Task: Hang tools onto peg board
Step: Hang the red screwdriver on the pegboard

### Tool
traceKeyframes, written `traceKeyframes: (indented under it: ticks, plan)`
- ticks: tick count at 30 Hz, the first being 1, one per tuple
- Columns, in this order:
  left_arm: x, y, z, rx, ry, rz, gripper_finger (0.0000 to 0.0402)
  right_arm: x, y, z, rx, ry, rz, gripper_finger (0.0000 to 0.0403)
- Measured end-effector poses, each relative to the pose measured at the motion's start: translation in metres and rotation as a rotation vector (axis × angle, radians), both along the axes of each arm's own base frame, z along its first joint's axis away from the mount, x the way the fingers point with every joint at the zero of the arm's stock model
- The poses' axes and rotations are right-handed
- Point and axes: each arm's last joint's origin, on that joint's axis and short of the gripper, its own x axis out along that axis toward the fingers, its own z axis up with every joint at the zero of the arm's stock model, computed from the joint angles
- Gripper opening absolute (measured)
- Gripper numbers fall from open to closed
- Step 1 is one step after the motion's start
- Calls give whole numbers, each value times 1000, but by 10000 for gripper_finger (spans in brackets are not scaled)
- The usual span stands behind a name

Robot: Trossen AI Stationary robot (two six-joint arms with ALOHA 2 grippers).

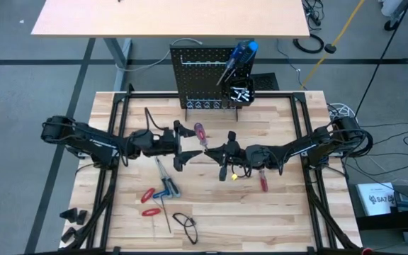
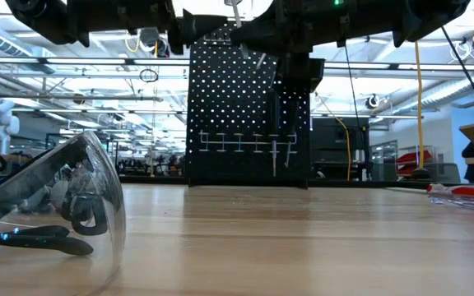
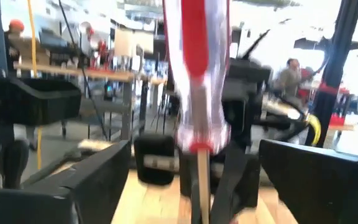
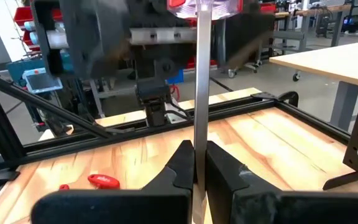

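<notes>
Mid-counter [image 1: 275, 212], between both hands: a screwdriver [image 1: 200, 132] with red-and-clear handle and silver shaft, upright. Right hand [image 4: 197, 163] pinches its shaft; left hand [image 1: 187, 147] spread wide around the handle. Peg board [image 1: 190, 74] stands at the counter's far edge; its black bin [image 1: 238, 93] holds silver bits, with blue-handled screwdrivers [image 1: 241, 54] above.
</notes>
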Motion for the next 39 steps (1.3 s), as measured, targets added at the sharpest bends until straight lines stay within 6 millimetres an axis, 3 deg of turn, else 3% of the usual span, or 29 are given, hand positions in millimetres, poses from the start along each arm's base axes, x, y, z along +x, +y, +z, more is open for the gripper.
traceKeyframes:
  ticks: [7, 19, 23, 35, 39]
  plan:
    - [2, 0, 16, -23, -94, -6, 370, 0, -2, -1, 3, 6, -5, 8]
    - [14, 0, 25, -5, 2, 3, 359, 1, -4, -1, 2, 6, -12, 8]
    - [14, 0, 25, -4, 2, 3, 318, 1, -4, -1, 2, 6, -12, 8]
    - [14, 1, 25, 1, 2, 12, 128, 1, -4, -1, 1, 6, -7, 8]
    - [14, 3, 25, -6, 3, 14, 91, 1, -4, -1, -4, 7, -10, 8]
